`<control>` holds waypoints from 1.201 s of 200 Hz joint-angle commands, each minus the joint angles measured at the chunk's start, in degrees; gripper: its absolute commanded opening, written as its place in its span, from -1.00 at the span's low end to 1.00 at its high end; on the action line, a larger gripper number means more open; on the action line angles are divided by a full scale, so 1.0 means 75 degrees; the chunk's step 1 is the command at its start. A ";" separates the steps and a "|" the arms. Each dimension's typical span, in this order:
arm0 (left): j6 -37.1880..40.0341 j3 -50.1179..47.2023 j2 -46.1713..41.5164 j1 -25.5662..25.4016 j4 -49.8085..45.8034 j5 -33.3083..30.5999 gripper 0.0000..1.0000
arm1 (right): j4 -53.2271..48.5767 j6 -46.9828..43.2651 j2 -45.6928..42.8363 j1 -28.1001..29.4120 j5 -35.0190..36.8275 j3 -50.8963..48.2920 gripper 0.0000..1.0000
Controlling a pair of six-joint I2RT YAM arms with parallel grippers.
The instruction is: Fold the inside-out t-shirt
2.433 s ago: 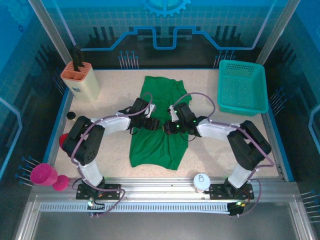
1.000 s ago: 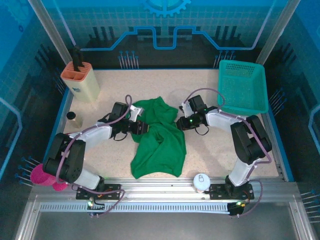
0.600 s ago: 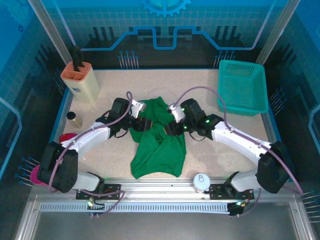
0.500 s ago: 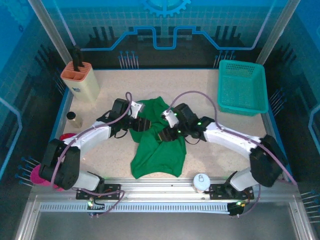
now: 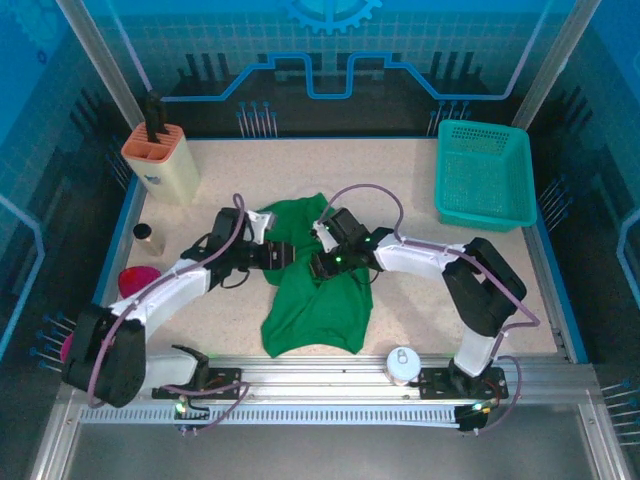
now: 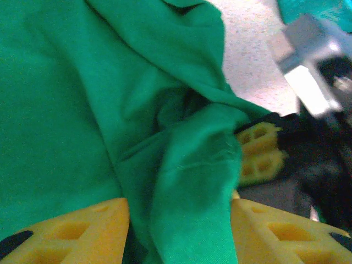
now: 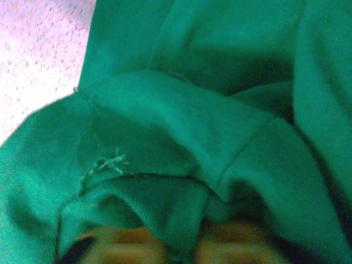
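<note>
Inspecting the surface (image 5: pixel 230 170) from overhead, you find the inside-out t-shirt (image 5: pixel 318 305) in the middle. Its far half is bunched into ridges and its near half lies flatter toward the arm bases. Its long axis runs far to near, slightly skewed. Both pincers meet at the bunched part, just beside each other: the left pincer (image 5: pixel 284 256) at the cloth's left side, the right pincer (image 5: pixel 322 266) at its right. The free body of the garment therefore lies nearward of both, and neither arm is meaningfully closer to it.

Right pincer: closed, with a fold of the shirt nipped in it. The left wrist view confirms this, showing its yellow fingers (image 6: pixel 257 154) pressed together on the fold's edge.

Left pincer: roughly half open, its fingers (image 6: pixel 77 231) standing either side of a raised ridge of cloth with a dark gap on one side. In my judgement nothing is clamped.

Overhead, the wrist housings hide both sets of jaws, so rely on the wrist views for grip. The right wrist view adds a raised seam and a loose tuft of thread (image 7: pixel 104 164), consistent with the wrong side facing out. The overhead view places the teal basket (image 5: pixel 445 180) well apart to the right.

Assessment: the next move depends on the left pincer taking that ridge before any pull along the axis.
</note>
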 commanded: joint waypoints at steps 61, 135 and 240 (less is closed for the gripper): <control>-0.1861 -0.0259 0.1142 -0.0382 0.0642 -0.0641 -0.86 | -0.1245 0.1425 -0.0664 -0.1089 -0.6026 0.0449 -0.99; -0.0610 0.0251 0.1062 -0.0298 -0.0279 -0.0542 -0.83 | -0.2575 0.0933 -0.0087 -0.1746 -0.2149 0.1142 -0.17; -0.1699 -0.0827 -0.0476 -0.1524 0.0945 0.1054 -0.34 | -0.2318 0.0940 -0.0573 -0.0731 -0.1103 0.0467 -0.20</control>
